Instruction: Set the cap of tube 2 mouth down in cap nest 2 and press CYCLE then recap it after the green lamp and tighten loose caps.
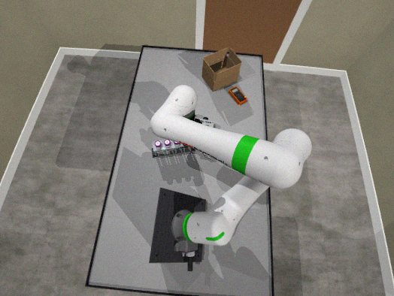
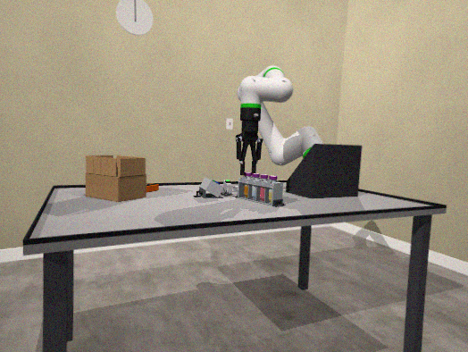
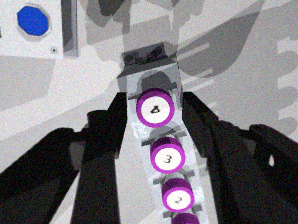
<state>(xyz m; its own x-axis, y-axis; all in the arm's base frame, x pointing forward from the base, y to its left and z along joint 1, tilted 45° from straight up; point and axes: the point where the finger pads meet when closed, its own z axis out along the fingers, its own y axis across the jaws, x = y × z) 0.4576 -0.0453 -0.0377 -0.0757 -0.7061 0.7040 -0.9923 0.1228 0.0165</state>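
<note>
The tube rack point(image 2: 260, 188) stands mid-table with all its purple caps on. In the wrist view, cap 4 point(image 3: 155, 108), cap 3 point(image 3: 167, 158) and cap 2 point(image 3: 177, 198) run in a line towards me, and cap 1 is cut off by the lower edge. My gripper point(image 3: 154, 106) is open and points straight down. Its fingers stand on either side of cap 4 with a small gap on each side. It shows above the rack's left end in the exterior view point(image 2: 248, 167). The blue CYCLE key point(image 3: 32, 21) is unlit at the upper left.
The key housing point(image 2: 211, 188) sits left of the rack. A cardboard box point(image 1: 221, 68) and an orange meter point(image 1: 237, 95) lie at the far end. The arm's black pedestal point(image 2: 326, 171) rises right of the rack. My forearm hides the cap tray in the top view.
</note>
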